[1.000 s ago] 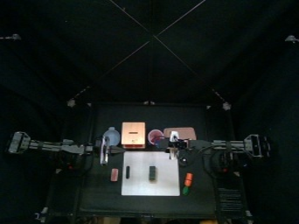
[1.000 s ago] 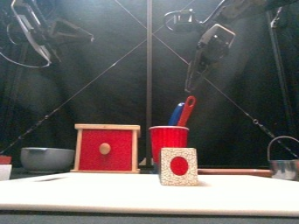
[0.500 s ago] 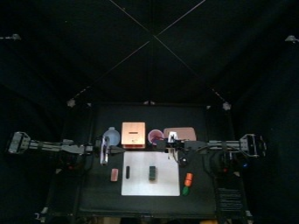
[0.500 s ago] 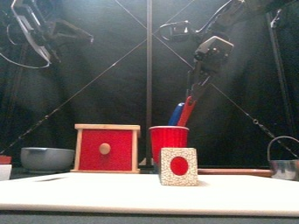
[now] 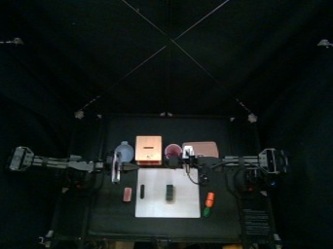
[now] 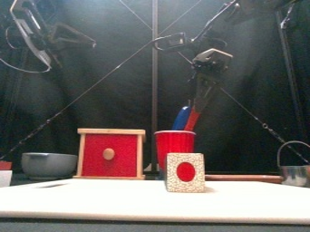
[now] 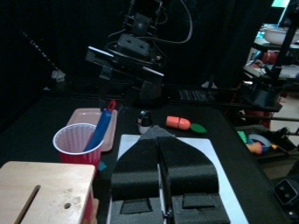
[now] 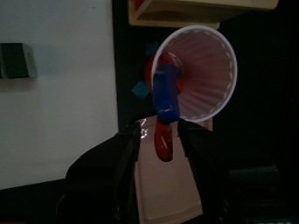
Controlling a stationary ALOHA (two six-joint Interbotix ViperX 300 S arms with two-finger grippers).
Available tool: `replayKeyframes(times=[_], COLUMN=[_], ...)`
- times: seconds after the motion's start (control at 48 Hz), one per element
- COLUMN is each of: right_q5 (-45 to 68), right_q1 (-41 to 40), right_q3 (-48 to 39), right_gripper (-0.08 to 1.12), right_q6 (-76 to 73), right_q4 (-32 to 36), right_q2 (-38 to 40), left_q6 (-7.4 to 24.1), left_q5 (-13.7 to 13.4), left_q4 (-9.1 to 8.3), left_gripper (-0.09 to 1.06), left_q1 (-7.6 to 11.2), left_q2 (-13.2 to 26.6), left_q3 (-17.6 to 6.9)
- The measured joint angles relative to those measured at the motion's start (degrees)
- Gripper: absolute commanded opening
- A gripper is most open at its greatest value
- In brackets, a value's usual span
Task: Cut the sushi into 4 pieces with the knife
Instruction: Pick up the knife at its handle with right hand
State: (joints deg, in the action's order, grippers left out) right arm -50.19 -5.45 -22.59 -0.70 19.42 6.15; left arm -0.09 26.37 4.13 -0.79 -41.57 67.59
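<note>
As right claw (image 6: 202,83) straddles one red knife (image 6: 195,111) — blue knife (image 6: 180,118) leans.

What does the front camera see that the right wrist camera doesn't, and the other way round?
Only the front view shows the blue-grey bowl, the metal cutter and the red drawer front of the wooden box. Only the right wrist view looks down into the red cup and shows the right gripper open around the red knife. Both show the cup, the red knife, the blue knife, the sushi roll, the white cutting board and the box.
</note>
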Motion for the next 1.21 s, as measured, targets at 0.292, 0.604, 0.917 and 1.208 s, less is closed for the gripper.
replayKeyframes(times=[0.292,0.604,0.917,1.208], right_q5=[-6.24,-8.53,-8.7,-9.32], right_q1=[0.26,0.35,0.26,-0.26], right_q3=[3.96,5.54,5.71,6.5], right_gripper=[0.76,0.68,0.56,0.39], right_q6=[0.35,0.35,0.44,0.88], right_q4=[1.67,2.9,3.43,4.04], right_q2=[-4.92,-6.42,-6.42,-6.42], left_q6=[0.18,0.18,0.18,0.09], left_q5=[0.0,0.0,0.0,0.0], left_q4=[0.0,0.0,0.0,0.0], left_gripper=[0.01,0.01,0.01,0.02], left_q1=[-0.26,-0.26,-0.26,-0.44], left_q2=[-0.09,0.0,0.0,0.0], left_q3=[0.0,0.09,0.09,0.09])
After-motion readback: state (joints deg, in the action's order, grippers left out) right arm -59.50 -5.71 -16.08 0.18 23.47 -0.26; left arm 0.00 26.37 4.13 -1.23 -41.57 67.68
